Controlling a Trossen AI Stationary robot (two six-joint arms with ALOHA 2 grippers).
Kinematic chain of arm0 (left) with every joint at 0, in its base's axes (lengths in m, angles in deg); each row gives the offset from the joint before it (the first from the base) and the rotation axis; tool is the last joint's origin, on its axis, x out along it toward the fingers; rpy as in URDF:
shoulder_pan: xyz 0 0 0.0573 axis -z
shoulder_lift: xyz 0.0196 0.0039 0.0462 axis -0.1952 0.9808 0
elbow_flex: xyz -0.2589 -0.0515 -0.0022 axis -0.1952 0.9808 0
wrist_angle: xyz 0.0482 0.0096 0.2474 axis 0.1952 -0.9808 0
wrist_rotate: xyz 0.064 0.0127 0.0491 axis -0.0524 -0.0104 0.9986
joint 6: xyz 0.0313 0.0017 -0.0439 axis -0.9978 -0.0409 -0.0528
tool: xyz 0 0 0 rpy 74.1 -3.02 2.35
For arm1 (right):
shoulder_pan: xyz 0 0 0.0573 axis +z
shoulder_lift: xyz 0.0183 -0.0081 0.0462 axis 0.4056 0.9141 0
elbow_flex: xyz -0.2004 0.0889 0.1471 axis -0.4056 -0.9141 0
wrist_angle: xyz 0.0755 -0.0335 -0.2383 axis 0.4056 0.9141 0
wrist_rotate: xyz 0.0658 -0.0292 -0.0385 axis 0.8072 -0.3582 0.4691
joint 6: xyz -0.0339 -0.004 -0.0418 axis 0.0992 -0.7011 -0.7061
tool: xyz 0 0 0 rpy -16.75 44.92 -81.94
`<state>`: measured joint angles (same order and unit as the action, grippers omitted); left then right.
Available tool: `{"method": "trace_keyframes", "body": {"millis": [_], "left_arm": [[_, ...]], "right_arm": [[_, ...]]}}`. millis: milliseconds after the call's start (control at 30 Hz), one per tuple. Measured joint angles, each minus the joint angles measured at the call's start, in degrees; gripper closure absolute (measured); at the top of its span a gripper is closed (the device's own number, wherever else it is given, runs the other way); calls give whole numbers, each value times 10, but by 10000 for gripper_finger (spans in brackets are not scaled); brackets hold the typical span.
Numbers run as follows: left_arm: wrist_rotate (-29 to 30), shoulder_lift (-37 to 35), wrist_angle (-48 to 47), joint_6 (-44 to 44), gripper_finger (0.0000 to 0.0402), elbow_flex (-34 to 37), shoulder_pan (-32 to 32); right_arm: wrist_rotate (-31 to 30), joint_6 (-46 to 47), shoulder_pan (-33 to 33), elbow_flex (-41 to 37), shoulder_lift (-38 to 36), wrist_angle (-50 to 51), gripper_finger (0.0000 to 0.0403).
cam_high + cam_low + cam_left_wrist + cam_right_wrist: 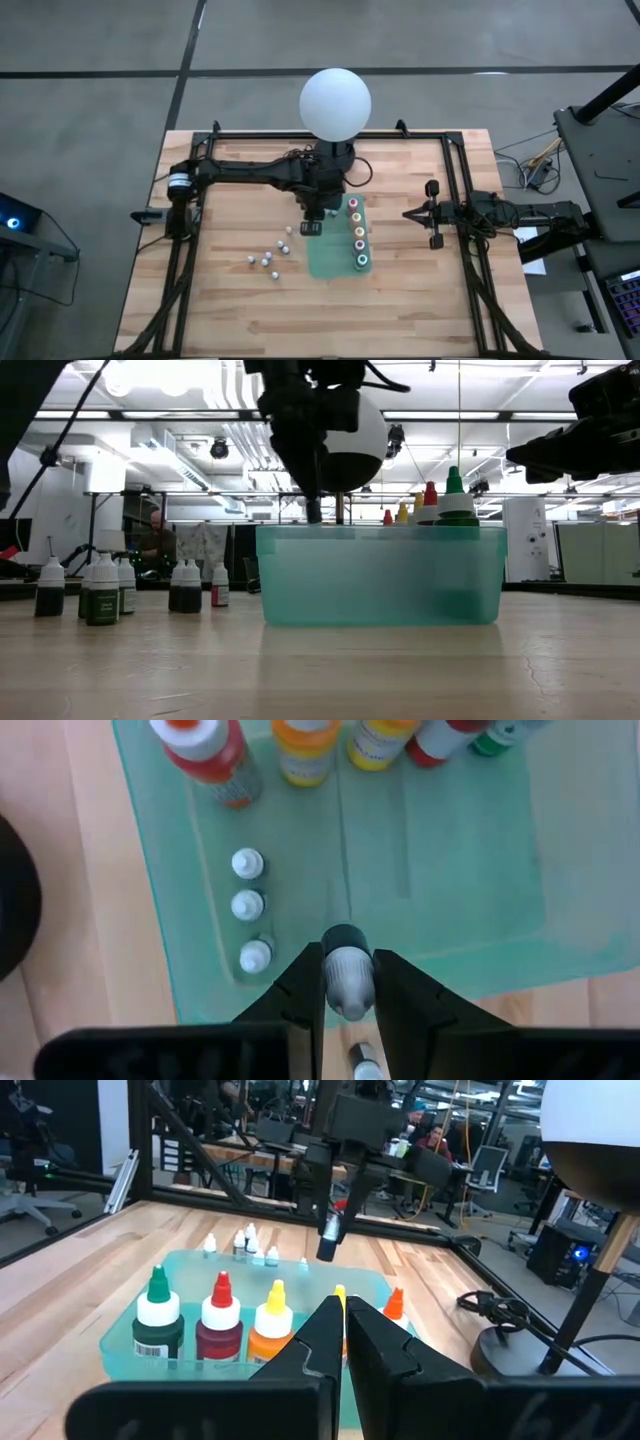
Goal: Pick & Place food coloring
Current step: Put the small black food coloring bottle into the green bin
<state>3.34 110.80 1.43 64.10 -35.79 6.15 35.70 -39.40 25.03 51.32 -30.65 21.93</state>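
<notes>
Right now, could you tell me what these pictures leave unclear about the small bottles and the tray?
- Held bottle: the left pincer covers its body in the left wrist view, so its colour is unreadable.
- Loose bottles: too small in the high view to count surely.
- Small bottles in the tray: hidden in the low view by the frosted tray wall.
- Yellow bottle: the right pincer blocks most of it in the right wrist view.

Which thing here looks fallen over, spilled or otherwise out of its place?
Nothing stands out: the small white-capped bottles on the wooden table stand upright, and so do the coloured-top bottles inside the translucent green plastic tray.
</notes>
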Motion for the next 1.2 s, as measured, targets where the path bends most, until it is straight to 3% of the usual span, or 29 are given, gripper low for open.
{"method": "trace_keyframes", "body": {"millis": [300,733,1200], "left_arm": [[-1,53,-10,0,357,-72,0],[-8,91,3,-19,357,-80,3],[-6,100,5,-172,357,-74,4]], "right_arm": [[0,0,0,0,0,0,394],[0,1,0,0,0,0,394],[0,1,0,0,0,0,394]]}}
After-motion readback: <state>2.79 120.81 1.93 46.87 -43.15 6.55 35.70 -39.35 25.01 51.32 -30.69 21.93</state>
